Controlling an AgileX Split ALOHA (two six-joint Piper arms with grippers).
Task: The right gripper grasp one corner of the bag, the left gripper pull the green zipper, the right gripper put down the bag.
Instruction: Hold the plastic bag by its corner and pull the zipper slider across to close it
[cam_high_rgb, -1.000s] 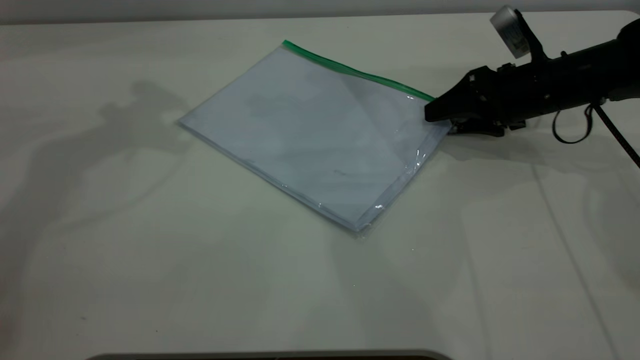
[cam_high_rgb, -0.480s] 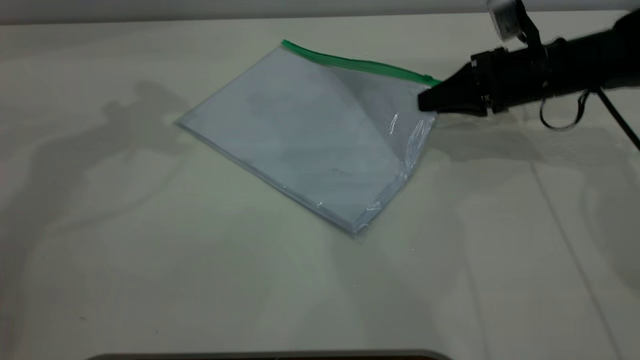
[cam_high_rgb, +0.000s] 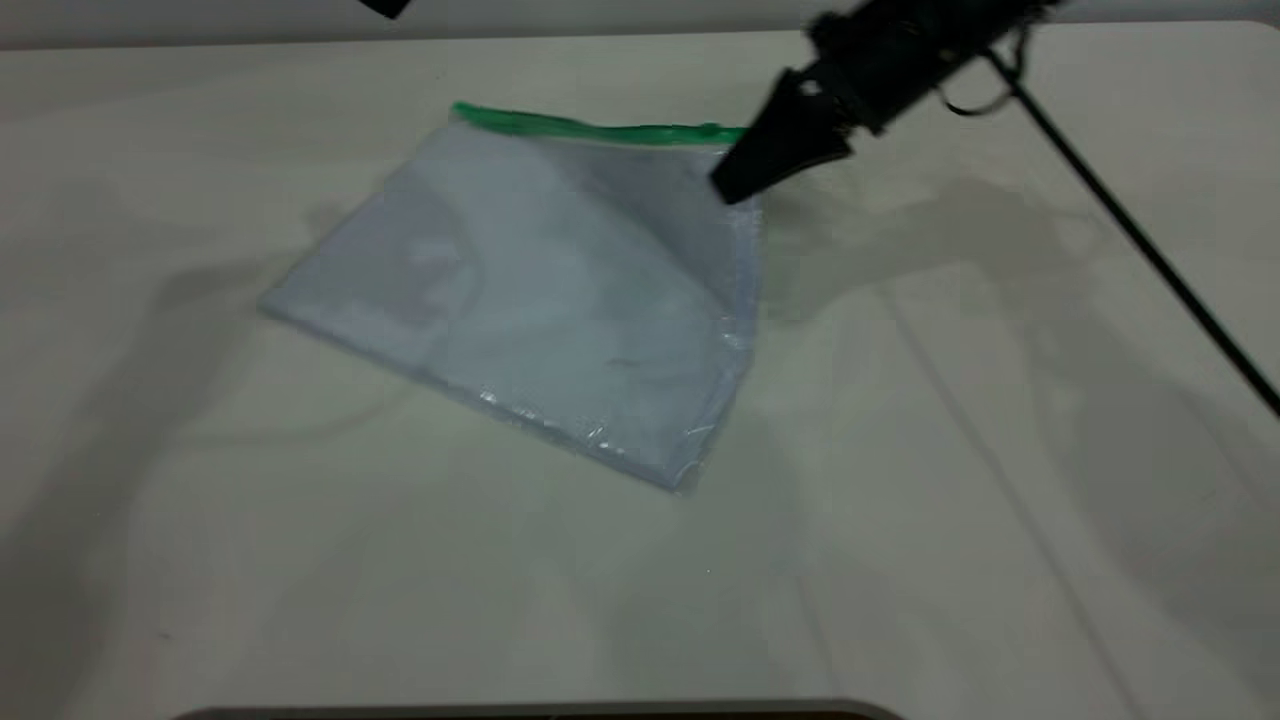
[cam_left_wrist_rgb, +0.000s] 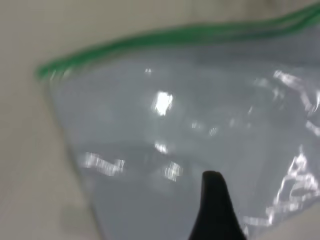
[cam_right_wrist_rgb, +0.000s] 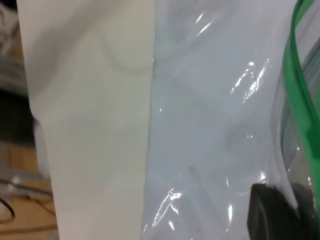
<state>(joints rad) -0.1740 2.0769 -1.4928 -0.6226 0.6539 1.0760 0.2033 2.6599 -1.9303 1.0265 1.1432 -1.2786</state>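
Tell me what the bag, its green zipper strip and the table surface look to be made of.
The bag: thin, clear, glossy plastic film, judging by its bright glints and wrinkles; the pale sheets inside look like paper, though that is uncertain. The green zipper: probably a slightly stiffer coloured plastic strip, smooth and opaque. The table: a matte off-white surface, perhaps laminate; it shows soft shadows and no sharp reflections.

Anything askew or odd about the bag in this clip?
Yes: the bag is tilted, its green zipper edge raised by the right hand at one corner while the opposite edge rests on the table.
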